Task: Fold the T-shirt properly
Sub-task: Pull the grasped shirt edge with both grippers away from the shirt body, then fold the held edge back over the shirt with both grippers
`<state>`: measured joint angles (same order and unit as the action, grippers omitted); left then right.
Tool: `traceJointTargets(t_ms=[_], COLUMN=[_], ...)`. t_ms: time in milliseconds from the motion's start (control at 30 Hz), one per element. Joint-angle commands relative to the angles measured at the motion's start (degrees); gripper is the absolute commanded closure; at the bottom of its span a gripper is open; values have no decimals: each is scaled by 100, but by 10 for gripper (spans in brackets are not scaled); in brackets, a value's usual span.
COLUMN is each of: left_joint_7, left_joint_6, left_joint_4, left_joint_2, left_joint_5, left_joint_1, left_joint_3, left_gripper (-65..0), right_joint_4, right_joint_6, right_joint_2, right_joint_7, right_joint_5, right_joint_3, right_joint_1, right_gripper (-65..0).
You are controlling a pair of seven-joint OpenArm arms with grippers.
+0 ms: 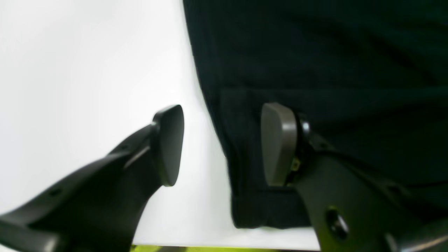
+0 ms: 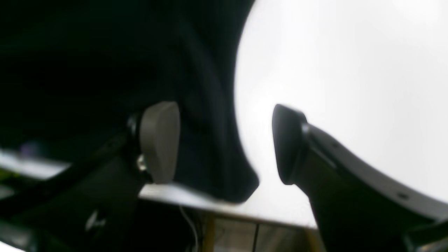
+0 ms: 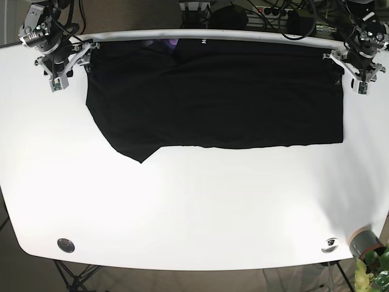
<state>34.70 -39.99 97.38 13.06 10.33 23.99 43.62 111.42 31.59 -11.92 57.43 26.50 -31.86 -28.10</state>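
One garment: a black T-shirt (image 3: pixel 213 97) lies along the far edge of the white surface (image 3: pixel 194 207), spread wide, its near hem mostly straight with one flap drooping to a point on the base view's left.
Hidden: both wrist views are blurred; the cloth shows only as dark folds with little detail.
Left gripper (image 1: pixel 222 145): jaws part open, straddling a shirt corner, one pad over cloth, one over bare surface.
Right gripper (image 2: pixel 225 143): jaws wide apart, astride the other far corner.
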Motion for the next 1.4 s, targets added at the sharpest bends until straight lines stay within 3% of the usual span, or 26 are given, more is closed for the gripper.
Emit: traceJointTargets(t_ms=[0,167,467,667,833,1000,1367], left_joint_7=[-107,-107,-116,-116,-116,-125,-125], left_joint_6=[-1,-1,3,3,3,3,3], left_joint_4=[235,218,-380,-723,-1039,-1092,-1092], left_joint_2=[114,114,114,114,105,96,96], left_joint_5=[62,35,35,-615,-940,-993,-993], left_joint_1=[-65,-566,-1568,-2263,-2676,-2781,-2764], left_joint_3=[30,38,12,3,3,-76,-357], left_gripper=[-332,-332,-332,-332,-332,-332,-332], right_joint_4=[80,-166,-720,-1150,-1669,-2627,-4755], right_joint_6=[27,27,-25,-25,-17,-25,-17], right_joint_2=[-78,-69,-78,-16,-16,-60,-78], right_joint_7=[-68,-68,-68,-68,-86,-156,-1044], right_joint_5=[18,18,-167,-1002,-1107,-1125,-1125], right_joint_3=[-36,34,685,1265,1634,1977,2970], right_joint_1=[300,845,1935,2744,3368,4194,5408], right_gripper=[-401,-401,-400,-400,-400,-400,-400])
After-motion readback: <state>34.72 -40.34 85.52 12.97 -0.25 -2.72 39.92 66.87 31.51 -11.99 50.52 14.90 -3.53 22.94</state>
